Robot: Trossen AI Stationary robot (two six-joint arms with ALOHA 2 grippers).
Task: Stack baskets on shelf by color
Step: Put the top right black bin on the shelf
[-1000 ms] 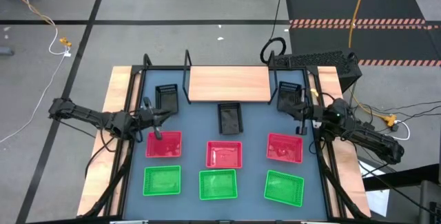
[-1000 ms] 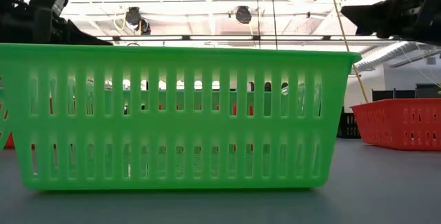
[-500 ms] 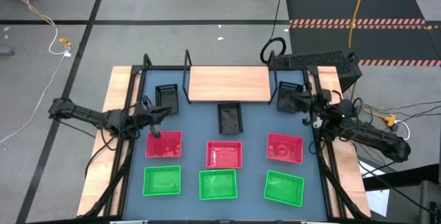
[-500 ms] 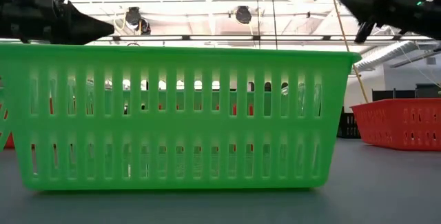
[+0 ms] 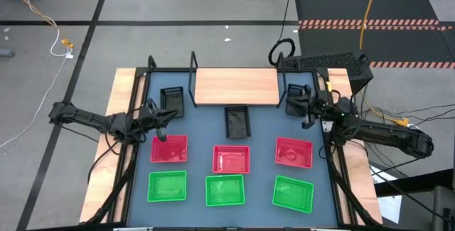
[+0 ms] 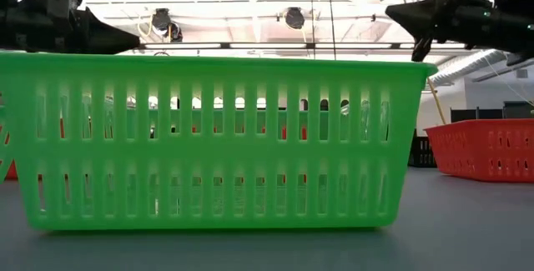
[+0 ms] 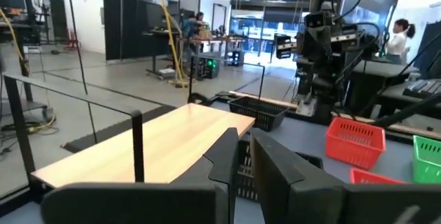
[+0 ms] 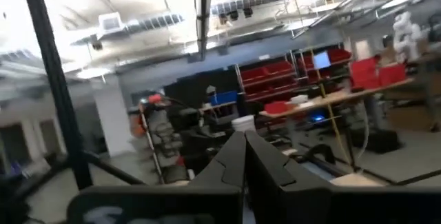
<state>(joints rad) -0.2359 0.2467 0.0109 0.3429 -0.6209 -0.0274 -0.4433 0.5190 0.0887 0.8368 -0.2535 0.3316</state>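
In the high view, three green baskets sit in the near row and three red baskets in the row behind. Three black baskets lie near the shelf: left, middle, right. All rest flat on the tabletop, and the shelf board is bare. My left gripper is shut and hovers between the left black basket and the left red basket. My right gripper is shut and hovers at the near edge of the right black basket. In the low view, both grippers, left and right, are above the green basket.
The shelf's black rod frame rises at the table's far side. Wooden side rails flank the blue-grey tabletop. Cables and a black box lie beyond the far right corner. People stand in the room behind.
My left gripper has barely moved and has only turned a little. My right gripper has moved up and toward the far edge, closer to the right black basket. No basket has moved.
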